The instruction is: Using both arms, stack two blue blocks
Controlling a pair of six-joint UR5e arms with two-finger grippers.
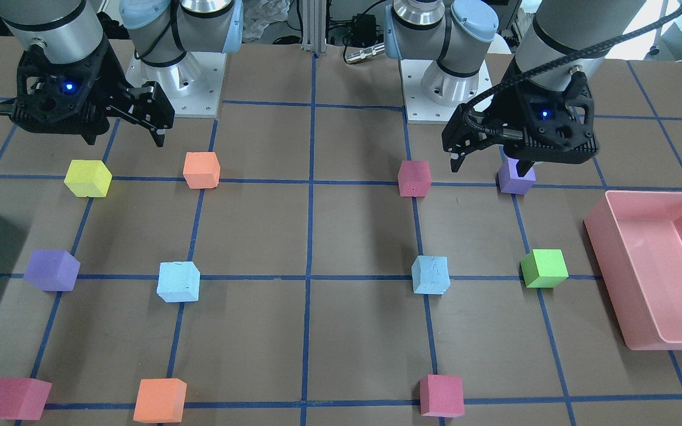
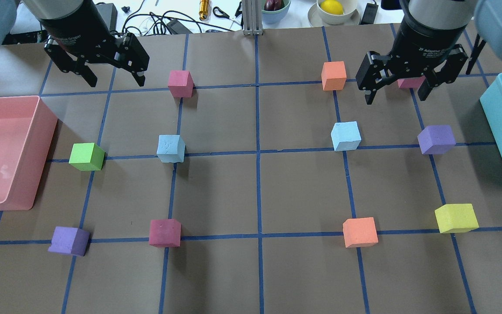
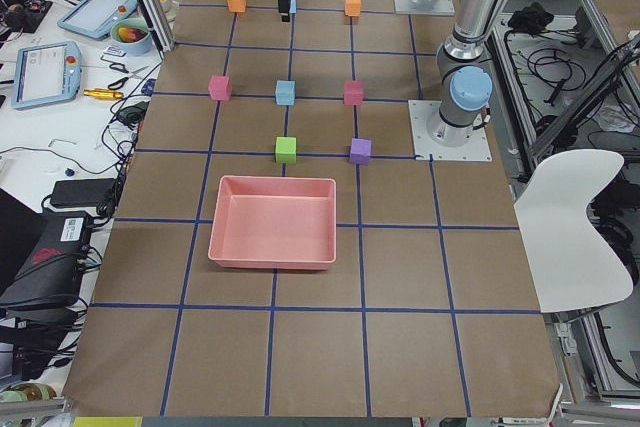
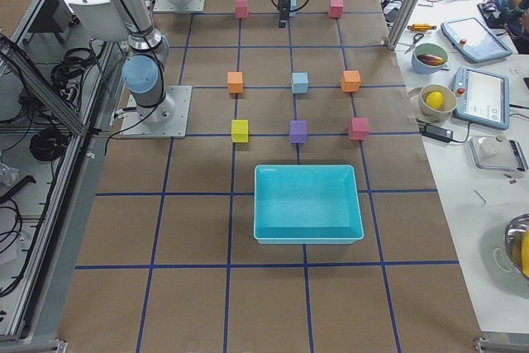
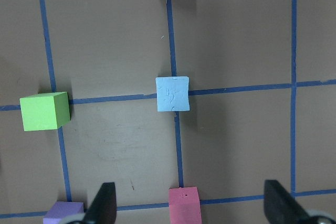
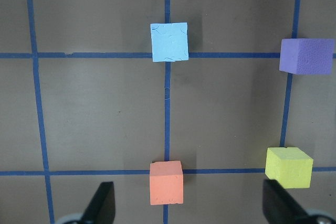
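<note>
Two pale blue blocks lie apart on the brown gridded table. One blue block (image 2: 171, 148) is on my left side; it also shows in the front view (image 1: 431, 274) and the left wrist view (image 5: 172, 93). The other blue block (image 2: 346, 136) is on my right side, also in the front view (image 1: 179, 281) and the right wrist view (image 6: 169, 42). My left gripper (image 2: 116, 83) hangs open and empty above the table, well back from its block. My right gripper (image 2: 395, 98) is open and empty, high and behind its block.
A pink bin (image 2: 42, 144) stands at the left edge and a teal bin (image 2: 501, 131) at the right edge. Green (image 2: 86, 156), purple (image 2: 436, 139), yellow (image 2: 456, 218), orange (image 2: 360, 232) and magenta (image 2: 164, 232) cubes lie on the grid crossings around the blue blocks.
</note>
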